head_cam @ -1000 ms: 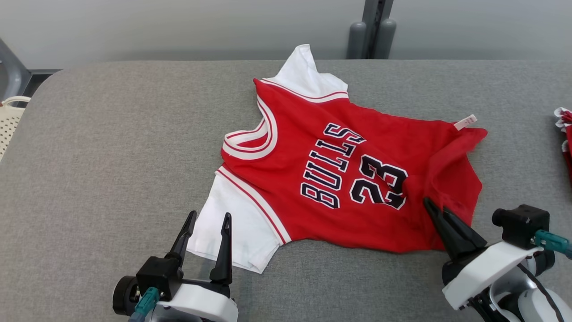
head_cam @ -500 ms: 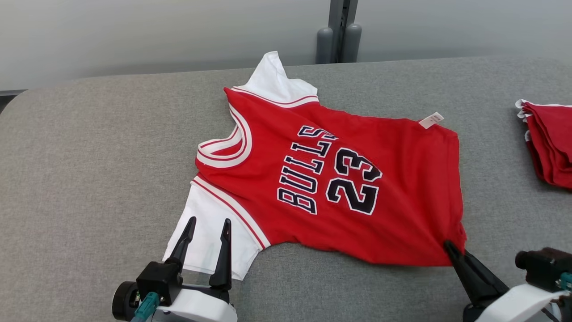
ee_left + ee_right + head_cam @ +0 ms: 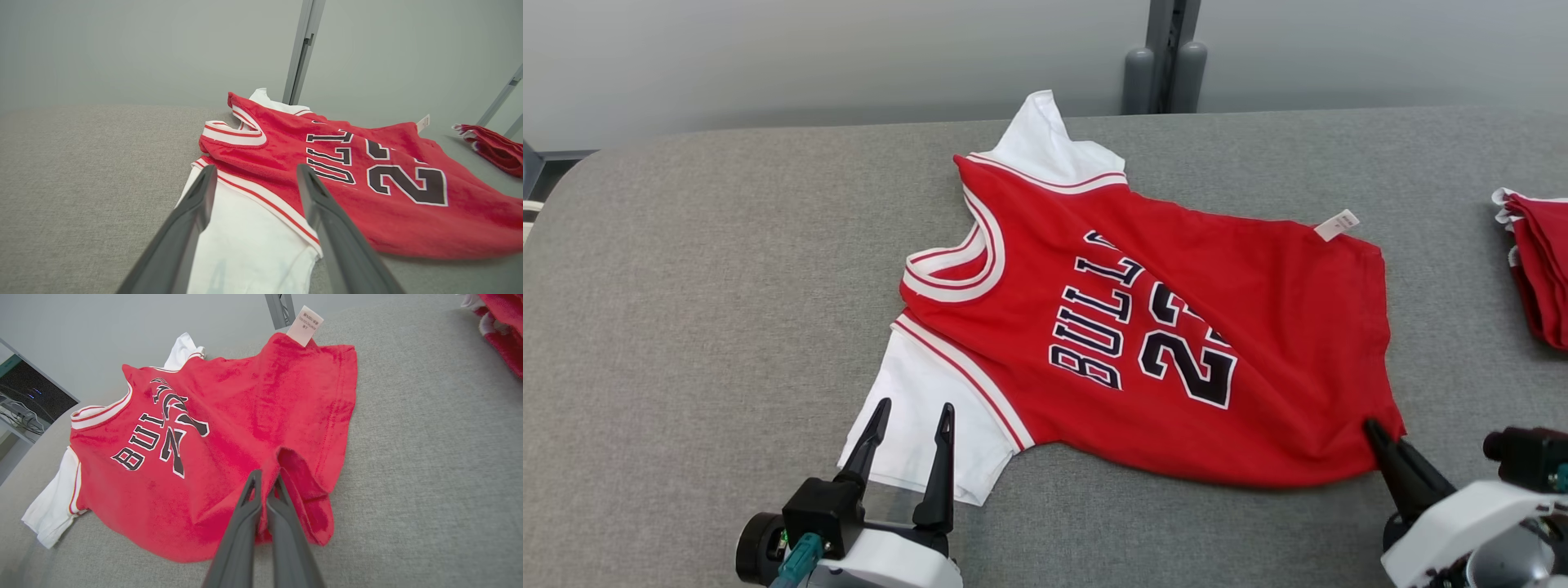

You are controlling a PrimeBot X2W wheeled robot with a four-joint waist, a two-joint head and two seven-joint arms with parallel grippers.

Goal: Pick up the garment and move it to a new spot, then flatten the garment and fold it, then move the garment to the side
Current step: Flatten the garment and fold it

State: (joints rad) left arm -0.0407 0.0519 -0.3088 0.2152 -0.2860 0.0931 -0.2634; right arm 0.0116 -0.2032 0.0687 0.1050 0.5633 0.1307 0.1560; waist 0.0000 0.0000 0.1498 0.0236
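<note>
Nearest, the left tool (image 3: 916,404) stands wide, its fingers poised over the near white sleeve (image 3: 935,384) and gripping nothing. The right tool (image 3: 1374,426) is pinched tight on the near hem corner of the garment (image 3: 1258,310), a red jersey lying across the middle of the table (image 3: 686,286). A ridge crosses the lettering, so flattening seems to be the step in hand. The left should clamp the sleeve, then both draw apart, low and evenly. Farther right lies a folded red stack (image 3: 1539,269).
</note>
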